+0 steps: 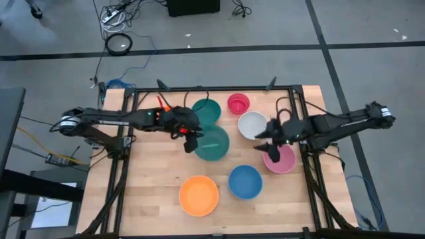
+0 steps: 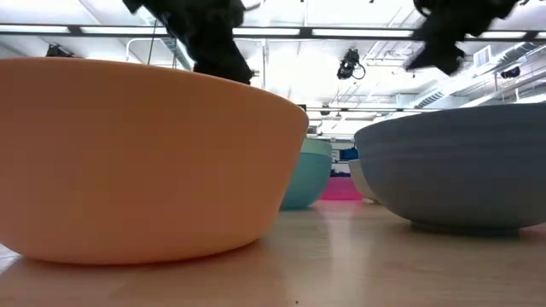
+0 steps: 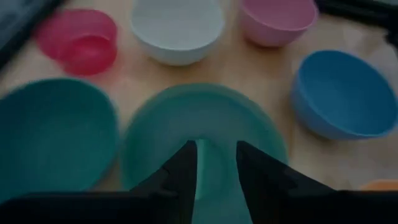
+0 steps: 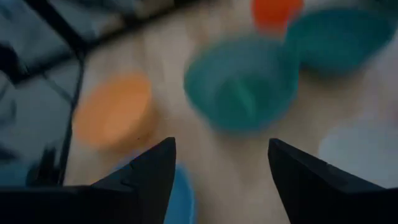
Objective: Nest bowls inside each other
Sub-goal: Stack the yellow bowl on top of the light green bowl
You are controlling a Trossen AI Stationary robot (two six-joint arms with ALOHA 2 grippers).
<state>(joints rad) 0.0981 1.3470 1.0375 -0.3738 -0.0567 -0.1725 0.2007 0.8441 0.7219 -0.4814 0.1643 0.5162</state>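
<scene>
Left gripper (image 1: 193, 141) poised over rim of large green bowl (image 1: 214, 143), fingers slightly parted, nothing pinched. Teal bowl (image 1: 207, 110) seen just behind it. Right gripper (image 1: 267, 149) spread wide, empty, positioned above pink bowl (image 1: 282, 159), white bowl (image 1: 252, 125) just beside.

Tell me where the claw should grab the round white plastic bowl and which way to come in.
Grip the round white plastic bowl by its thin rim, one finger inside and one outside, descending from above: it sits upright, mouth up, too wide to span. The rim section facing the right claw looks best, probably; that open claw is nearest, hovering over the neighbouring round pink plastic bowl.
</scene>
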